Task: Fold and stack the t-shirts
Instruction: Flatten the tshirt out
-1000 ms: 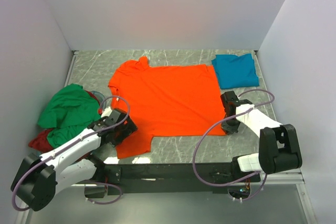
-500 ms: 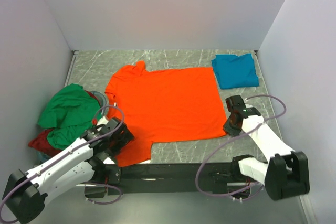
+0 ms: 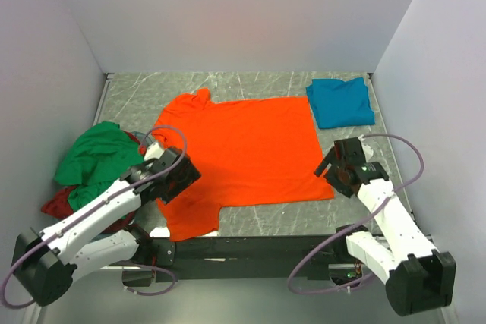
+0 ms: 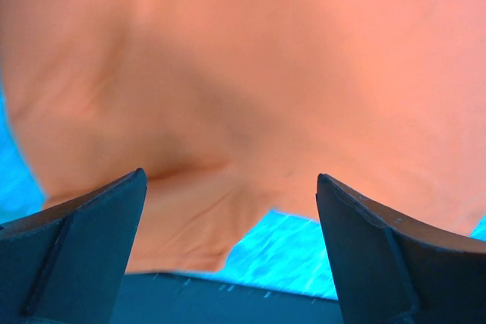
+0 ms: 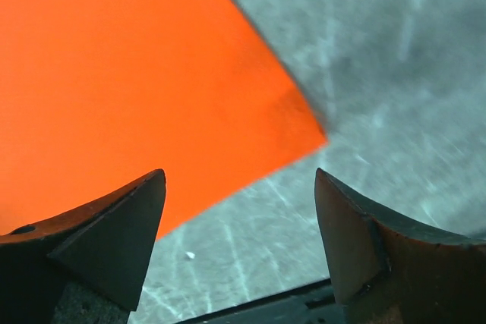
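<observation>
Right wrist view: orange t-shirt corner seemingly lies flat, grey table beyond.

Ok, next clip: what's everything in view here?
orange shirt: one, bright orange, spread flat mid-table
teal shirt: one, teal blue, folded, far right corner
green shirt: one, green, crumpled at the left edge
red shirt: one, dark red, bunched partly under the green shirt
table: one, grey marbled top
walls: three, white, around the table
arms: two, white and black, at the near edge
left claw: one, black, open over the orange shirt's near left part
right claw: one, black, open over the orange shirt's near right corner
</observation>
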